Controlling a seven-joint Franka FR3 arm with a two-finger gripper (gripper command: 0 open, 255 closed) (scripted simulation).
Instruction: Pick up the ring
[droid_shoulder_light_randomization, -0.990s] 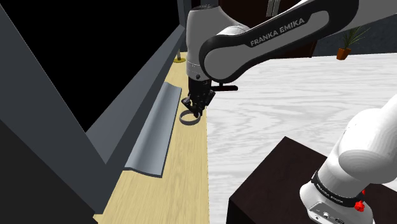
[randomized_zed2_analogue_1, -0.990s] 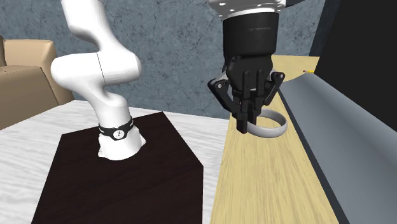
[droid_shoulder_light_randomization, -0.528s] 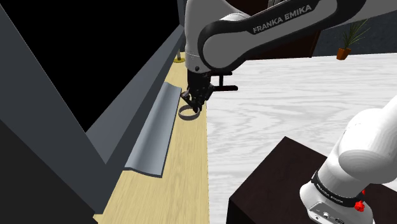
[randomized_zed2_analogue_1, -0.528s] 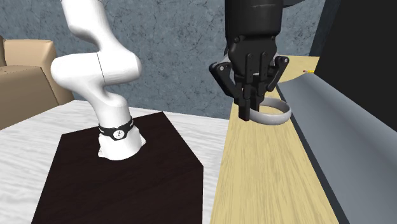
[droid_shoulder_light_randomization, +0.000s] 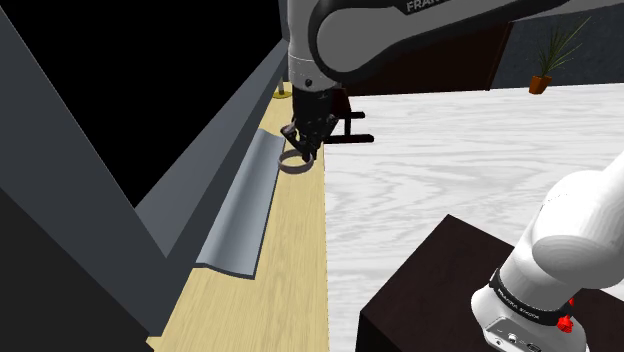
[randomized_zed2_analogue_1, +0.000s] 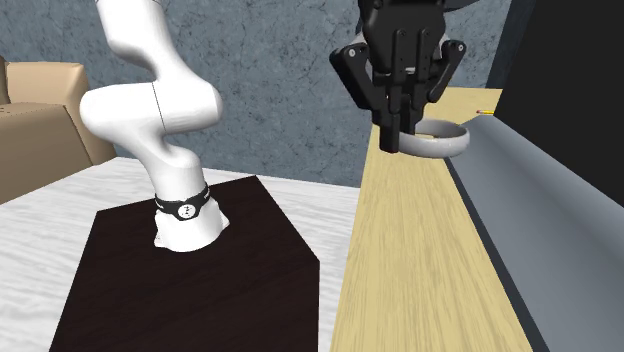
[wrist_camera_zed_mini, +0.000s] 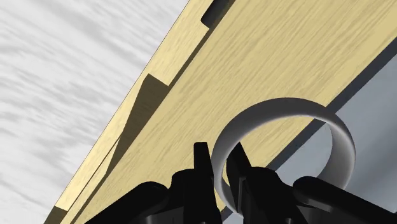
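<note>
We see a white grained floor (droid_shoulder_light_randomization: 480, 150) spreading out on the stand's side of the end effector (randomized_zed2_analogue_1: 393, 140), and a black area (droid_shoulder_light_randomization: 150, 60) on its opposite side, beyond a dark grey slanted wall (droid_shoulder_light_randomization: 190, 170). Below the end effector runs a long, pale wood counter (randomized_zed2_analogue_1: 410, 270), and the end effector hangs over the counter's strip near the edge that faces the floor. The white arm (droid_shoulder_light_randomization: 400, 40) reaches in from above, its base on a dark box stand (randomized_zed2_analogue_1: 190, 290) that sits well apart from the end effector, down on the floor. A grey curved slab (droid_shoulder_light_randomization: 240, 215) lies along the counter on the wall side, just beside and below the end effector. The black fingers (wrist_camera_zed_mini: 202, 159) point down and are clamped on the ring (randomized_zed2_analogue_1: 440, 140): in the wrist view its band passes between them, one finger inside the hoop and one outside. The ring is a plain pale grey hoop, held roughly level and jutting from the fingertips toward the slab; it looks raised off the counter, with wood and slab showing through it. Far beyond the end effector, a potted plant (droid_shoulder_light_randomization: 548, 65) stands at the floor's far edge, and a small yellow thing (randomized_zed2_analogue_1: 484, 110) rests on the counter's far end.
</note>
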